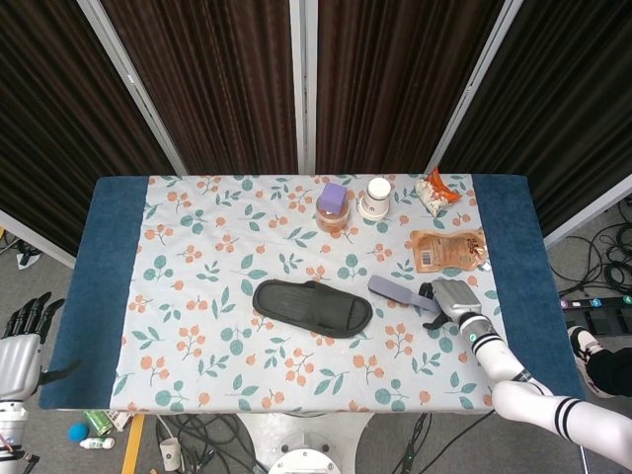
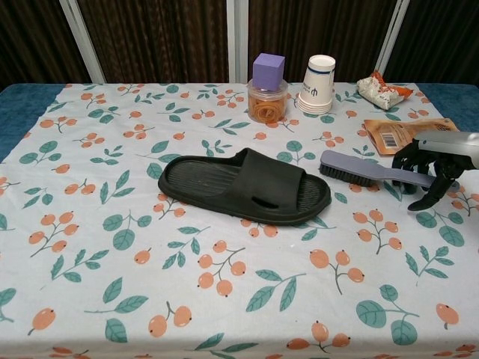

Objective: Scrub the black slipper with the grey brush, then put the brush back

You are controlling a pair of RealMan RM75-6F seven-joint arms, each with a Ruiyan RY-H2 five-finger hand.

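The black slipper [image 1: 312,307] [image 2: 243,185] lies flat at the middle of the flowered tablecloth, toe end to the right. Just right of it the grey brush [image 1: 395,290] [image 2: 359,169] lies on the cloth, bristle head toward the slipper. My right hand [image 1: 452,299] [image 2: 434,161] is over the far end of the brush handle, fingers curved down across it. Its thumb stands apart on the near side, so no firm hold shows. My left hand [image 1: 20,346] hangs off the table at lower left in the head view, fingers apart and holding nothing.
At the back stand a clear tub with a purple block on top [image 1: 333,207] [image 2: 268,90] and a stack of paper cups [image 1: 378,197] [image 2: 319,84]. An orange snack pouch [image 1: 449,248] [image 2: 400,133] lies just behind my right hand, another packet [image 1: 434,191] [image 2: 382,88] at back right.
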